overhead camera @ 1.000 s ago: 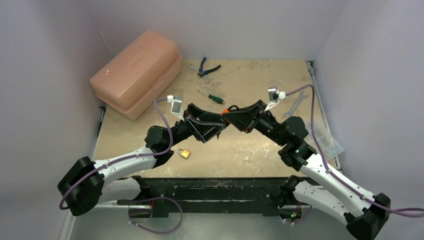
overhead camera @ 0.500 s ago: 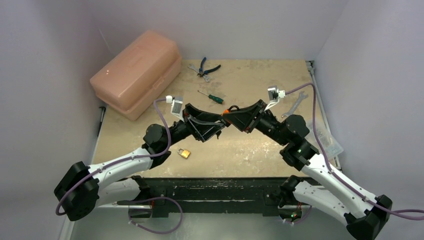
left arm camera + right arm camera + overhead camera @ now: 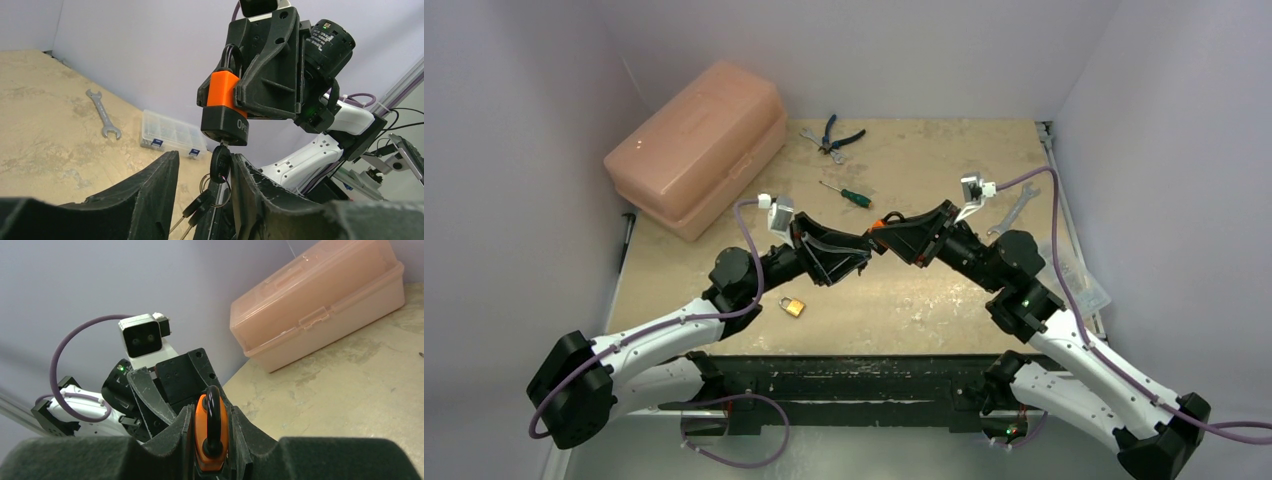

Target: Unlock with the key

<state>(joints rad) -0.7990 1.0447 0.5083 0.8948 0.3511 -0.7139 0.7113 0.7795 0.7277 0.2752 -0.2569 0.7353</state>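
Note:
My right gripper [image 3: 882,233] is shut on an orange and black padlock [image 3: 212,436], holding it above the table's middle with its shackle toward the right wrist camera. In the left wrist view the padlock [image 3: 223,107] hangs with a black-headed key [image 3: 220,163] stuck in its underside. A ring with two more keys [image 3: 202,205] dangles below. My left gripper [image 3: 204,160] is open around the key head. The head lies against the right finger [image 3: 260,192], with a clear gap to the left finger [image 3: 150,195].
A small brass padlock [image 3: 792,306] lies on the table near the left arm. A pink toolbox [image 3: 699,145] stands back left. Pliers [image 3: 834,135], a green screwdriver [image 3: 846,194], a wrench [image 3: 1014,210] and a clear parts box [image 3: 1074,275] lie around.
My left arm's elbow has swung left and its gripper has come down slightly and partly closed. The right arm and the orange padlock have barely moved.

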